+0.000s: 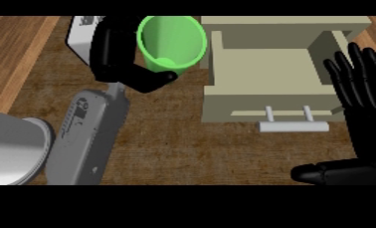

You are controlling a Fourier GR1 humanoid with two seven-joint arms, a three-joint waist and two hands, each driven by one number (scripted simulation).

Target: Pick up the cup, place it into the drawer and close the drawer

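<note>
Cup (172, 43) — bright green, its open mouth tipped toward the view so the inside shows — is almost wholly in view, while the left hand (117, 57) curls around its wall, thumb under its base. It sits just left of the open beige drawer (260, 107), outside it. The drawer's pale handle (294, 126) faces the view's lower edge. At the right edge the right hand (356, 80) stands open, fingers up, partly covering the drawer's right wall and cut off by the frame.
</note>
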